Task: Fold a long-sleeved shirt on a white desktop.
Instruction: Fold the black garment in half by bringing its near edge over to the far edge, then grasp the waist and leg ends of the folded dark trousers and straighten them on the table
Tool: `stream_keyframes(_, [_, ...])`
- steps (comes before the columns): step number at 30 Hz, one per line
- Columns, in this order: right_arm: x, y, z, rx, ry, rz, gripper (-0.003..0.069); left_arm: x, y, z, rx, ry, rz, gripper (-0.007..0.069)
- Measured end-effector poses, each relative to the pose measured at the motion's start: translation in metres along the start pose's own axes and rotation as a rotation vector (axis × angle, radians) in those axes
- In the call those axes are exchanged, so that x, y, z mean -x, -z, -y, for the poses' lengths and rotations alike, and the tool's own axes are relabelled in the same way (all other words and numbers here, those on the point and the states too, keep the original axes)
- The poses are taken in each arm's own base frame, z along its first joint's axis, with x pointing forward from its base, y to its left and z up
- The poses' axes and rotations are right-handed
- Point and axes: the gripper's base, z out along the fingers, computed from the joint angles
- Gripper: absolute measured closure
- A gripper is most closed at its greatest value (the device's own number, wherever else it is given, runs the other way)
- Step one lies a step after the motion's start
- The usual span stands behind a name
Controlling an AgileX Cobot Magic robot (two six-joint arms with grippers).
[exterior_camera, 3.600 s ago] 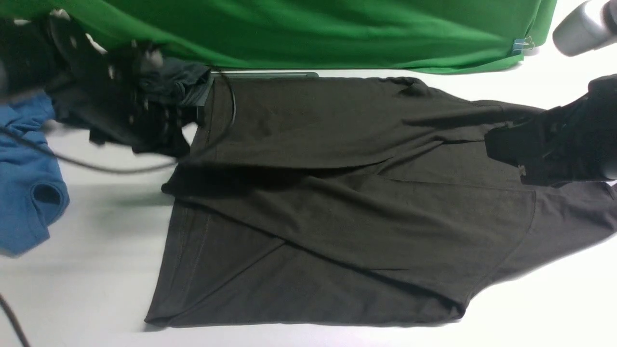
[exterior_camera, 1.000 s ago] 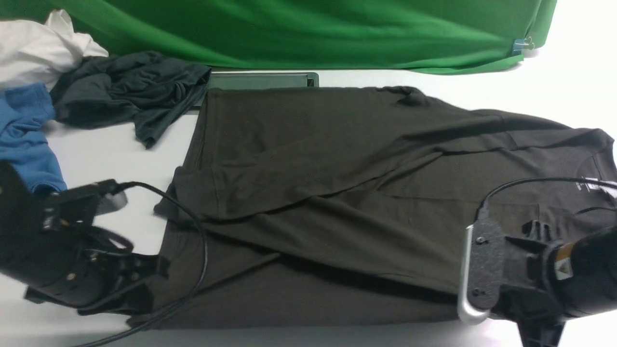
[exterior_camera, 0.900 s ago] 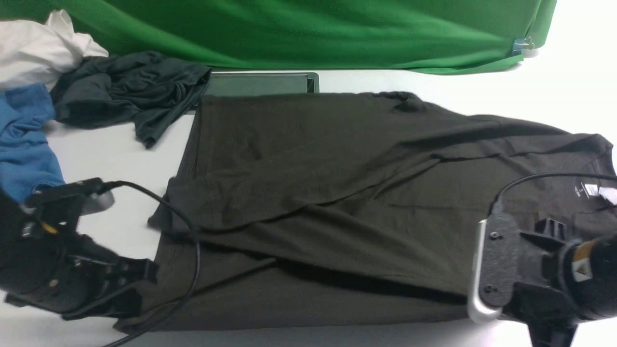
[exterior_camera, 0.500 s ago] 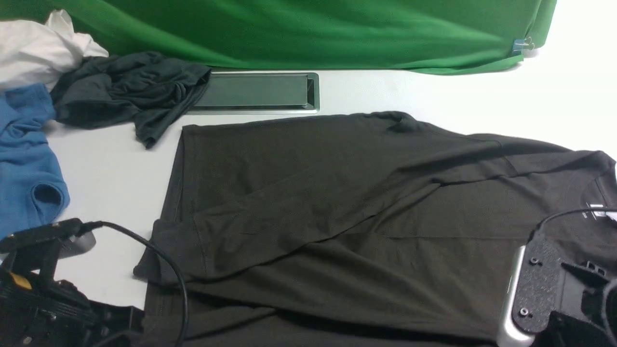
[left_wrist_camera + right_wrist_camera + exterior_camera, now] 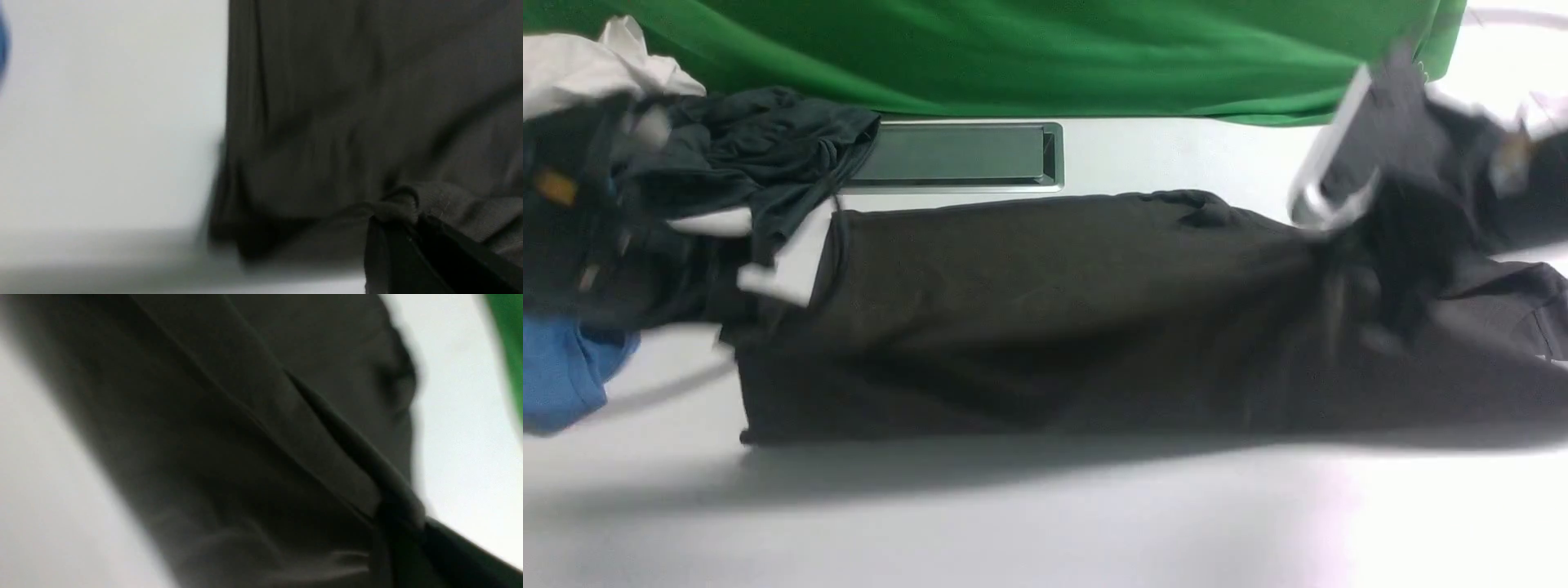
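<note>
The long-sleeved shirt (image 5: pixel 1054 327) lies as a dark olive-brown band across the white desktop (image 5: pixel 1045 523), its near half doubled over toward the back. My left gripper (image 5: pixel 731 298), motion-blurred, is at the shirt's left hem end. In the left wrist view it (image 5: pixel 402 222) is shut, with a bunch of the shirt (image 5: pixel 347 102) pinched at its tips. My right gripper (image 5: pixel 1388 278), also blurred, hangs over the shoulder end. In the right wrist view it (image 5: pixel 398 516) is shut on a taut fold of the shirt (image 5: pixel 245 437). The neck label is hidden.
The silver-framed cable hatch (image 5: pixel 956 155) lies just behind the shirt. A blackish-teal garment (image 5: pixel 768 139), a white cloth (image 5: pixel 580 57) and a blue garment (image 5: pixel 564 376) are piled at the left. The green backdrop (image 5: pixel 1054 49) closes off the rear.
Both grippers swung from the near edge up and back, carrying the shirt's near edge over its far half. The crossed sleeves are now covered. Before that the shirt slid nearer, uncovering the hatch.
</note>
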Motion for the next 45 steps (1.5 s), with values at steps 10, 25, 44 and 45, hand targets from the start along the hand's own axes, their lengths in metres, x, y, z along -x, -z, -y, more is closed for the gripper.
stream_keyframes(10, [0.025,-0.144,0.07,-0.087,-0.062,0.022,0.062,0.113,-0.125,-0.01,0.013,0.043,0.193,0.0496])
stream_keyframes(25, [0.034,-0.082,0.084,-0.086,-0.668,0.043,-0.0022,0.105,-0.116,-0.012,0.081,-0.032,-0.095,-0.0065])
stream_keyframes(44, [-0.026,0.001,0.011,-0.014,-0.936,0.013,0.0064,-0.042,-0.118,-0.035,0.015,0.547,0.093,-0.0069])
stream_keyframes(45, [-0.028,-0.001,0.01,-0.013,-0.931,0.01,0.0064,-0.041,-0.123,-0.037,0.022,0.551,0.108,-0.0069])
